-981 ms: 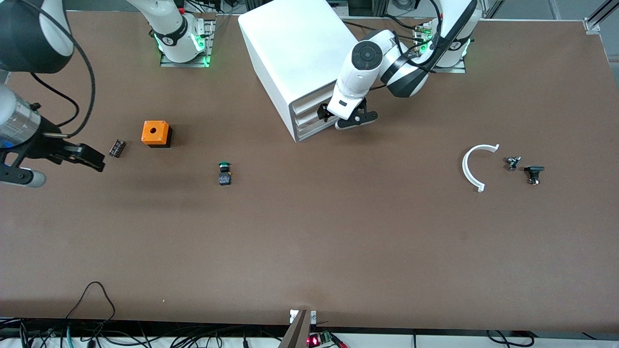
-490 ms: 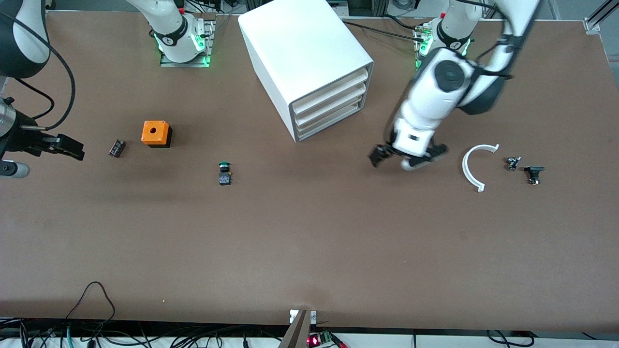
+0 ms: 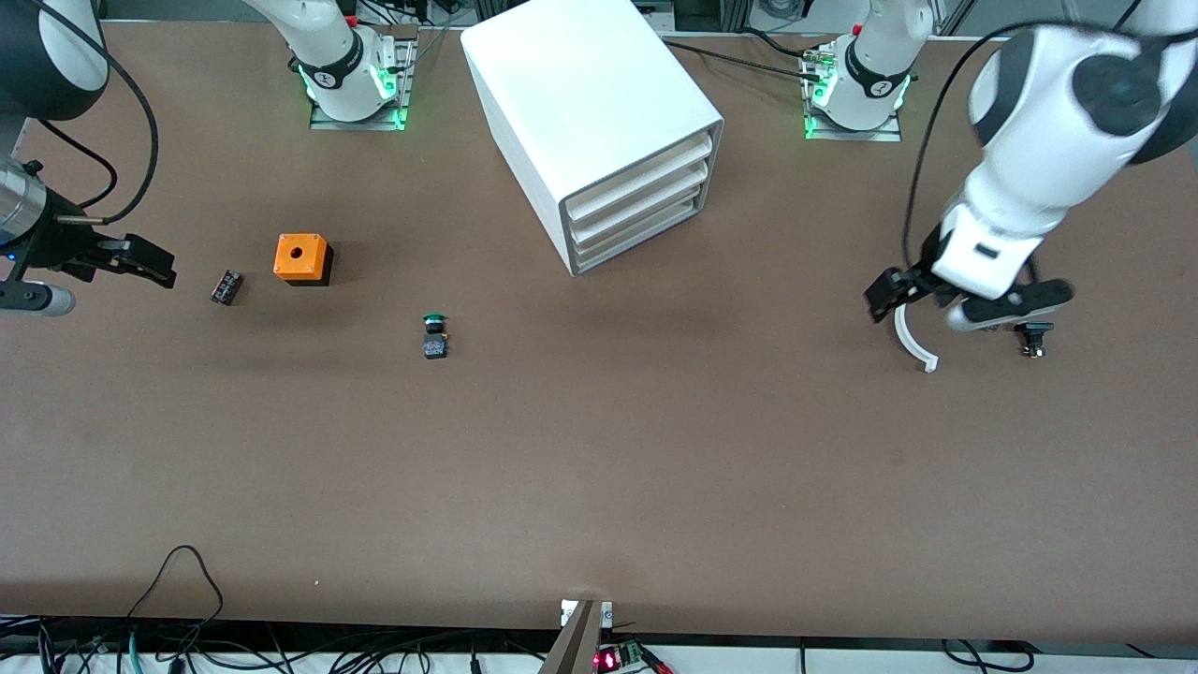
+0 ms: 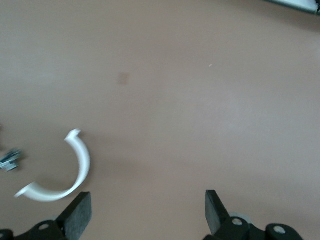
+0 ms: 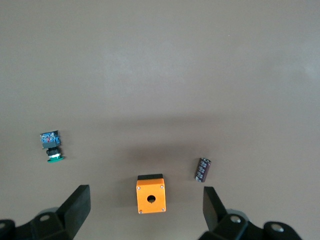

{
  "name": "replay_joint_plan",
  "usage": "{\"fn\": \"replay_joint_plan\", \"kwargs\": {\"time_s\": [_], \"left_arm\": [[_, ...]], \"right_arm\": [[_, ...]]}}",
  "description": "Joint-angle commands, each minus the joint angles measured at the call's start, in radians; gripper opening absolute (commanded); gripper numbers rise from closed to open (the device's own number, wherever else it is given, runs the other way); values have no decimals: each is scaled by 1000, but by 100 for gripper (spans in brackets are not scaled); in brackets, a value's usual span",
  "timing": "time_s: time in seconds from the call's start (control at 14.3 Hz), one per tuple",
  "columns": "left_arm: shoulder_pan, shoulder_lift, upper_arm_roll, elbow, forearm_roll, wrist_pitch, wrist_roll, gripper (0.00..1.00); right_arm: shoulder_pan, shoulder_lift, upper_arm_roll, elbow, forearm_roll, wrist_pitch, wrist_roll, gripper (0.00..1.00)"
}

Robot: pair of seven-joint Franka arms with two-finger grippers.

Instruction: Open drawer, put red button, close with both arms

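Note:
The white cabinet [image 3: 580, 84] stands at the middle back of the table, and all three of its drawers [image 3: 646, 199] are shut flush. The red button shows in no view. My left gripper [image 3: 950, 298] is open and empty, over the white arc [image 3: 913, 344] toward the left arm's end of the table. In the left wrist view my left gripper [image 4: 147, 215] has bare table between its fingers. My right gripper [image 3: 103, 279] is open and empty at the right arm's end, over the table beside a small dark cylinder [image 3: 226, 285]. It also shows open in the right wrist view [image 5: 145, 220].
An orange box with a hole [image 3: 302, 258] [image 5: 150, 194] stands beside the dark cylinder [image 5: 202, 169]. A green-capped switch [image 3: 434, 334] [image 5: 51, 147] lies nearer the front camera. A black part [image 3: 1033, 335] lies by the white arc [image 4: 75, 170], with a small metal part [image 4: 10, 160] beside it.
My left arm has swung away from the cabinet's drawer fronts to the left arm's end, over the white arc. My right gripper has drawn back a little toward its end.

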Motion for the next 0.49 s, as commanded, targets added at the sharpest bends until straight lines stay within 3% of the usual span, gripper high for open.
{"fn": "replay_joint_plan", "kwargs": {"time_s": [0.0,0.21,0.42], "left_arm": [[-4,-29,43,101,-1,-192,70,100],[-4,-55,84,157,-1,-317,71,100],[-6,-50,83,167,-1,-348,73,100]], "right_arm": [[1,-79,-3,-104,14,58,-8,100],[-1,-68,-4,-85,11,26,-57,100],[-2,-64,-3,-79,17,23,-68,100]]}}
